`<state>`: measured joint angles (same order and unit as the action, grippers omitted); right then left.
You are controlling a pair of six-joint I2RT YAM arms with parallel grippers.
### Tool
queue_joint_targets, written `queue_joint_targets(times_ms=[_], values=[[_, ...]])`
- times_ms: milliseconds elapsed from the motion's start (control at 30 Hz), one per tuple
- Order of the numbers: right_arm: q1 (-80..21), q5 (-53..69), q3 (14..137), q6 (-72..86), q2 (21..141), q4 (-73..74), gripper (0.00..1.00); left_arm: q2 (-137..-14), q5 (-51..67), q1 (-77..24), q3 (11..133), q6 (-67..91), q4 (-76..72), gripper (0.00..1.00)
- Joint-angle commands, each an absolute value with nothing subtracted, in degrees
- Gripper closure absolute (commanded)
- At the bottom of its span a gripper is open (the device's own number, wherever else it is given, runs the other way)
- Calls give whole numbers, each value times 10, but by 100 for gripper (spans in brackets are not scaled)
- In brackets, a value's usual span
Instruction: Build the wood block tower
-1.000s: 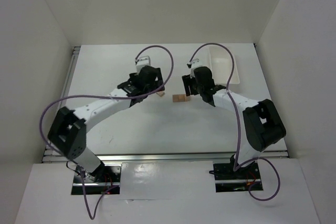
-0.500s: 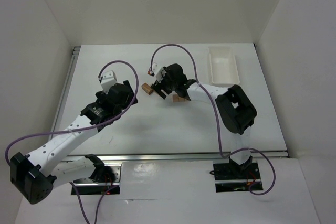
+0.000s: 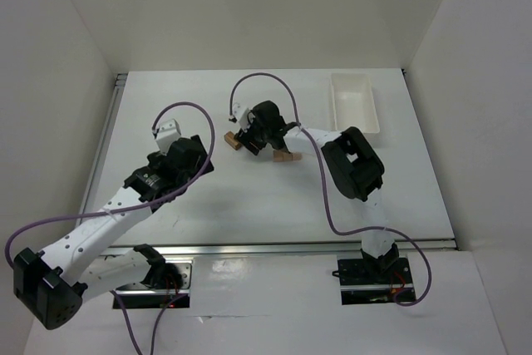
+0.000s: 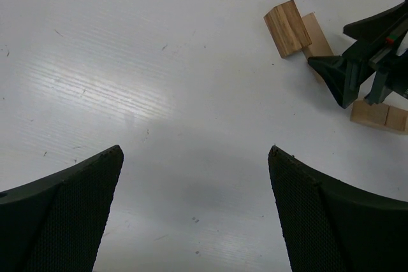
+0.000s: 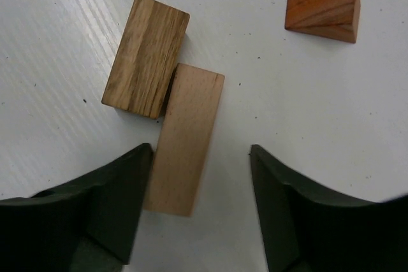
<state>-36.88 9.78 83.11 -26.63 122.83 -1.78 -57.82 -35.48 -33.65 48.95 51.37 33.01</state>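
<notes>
Leftward since half a second ago went the right pincer (image 5: 201, 157), now open over the light-tan block (image 5: 185, 132), which touches a brown block (image 5: 145, 55). No wood block tower is built yet; its pieces lie loose at the centre of the desk (image 3: 249, 197). Closing may snag the neighbour and skew the grip. Left pincer (image 4: 196, 157), open, has retreated nearer.

Pale tan block (image 5: 185, 138), streaky brown block (image 5: 146, 55) — reddish-orange wedge (image 5: 323, 9), white table (image 5: 287, 93)
</notes>
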Motion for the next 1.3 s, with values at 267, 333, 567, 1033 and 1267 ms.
queue_joint_targets(times_ms=[267, 333, 567, 1033, 1267], values=[[-374, 126, 916, -258, 1286, 20, 56, -590, -267, -260, 493, 447, 263, 0], [-374, 134, 916, -264, 1286, 20, 64, -595, -261, -252, 493, 439, 257, 0], [-362, 172, 911, -302, 1261, 15, 90, -595, -254, -234, 498, 420, 245, 0], [-262, 389, 859, -559, 1071, 126, 94, -590, -115, -199, 465, 338, 153, 0], [-232, 389, 823, -623, 1043, 254, 94, -595, -115, -193, 465, 331, 153, 0]])
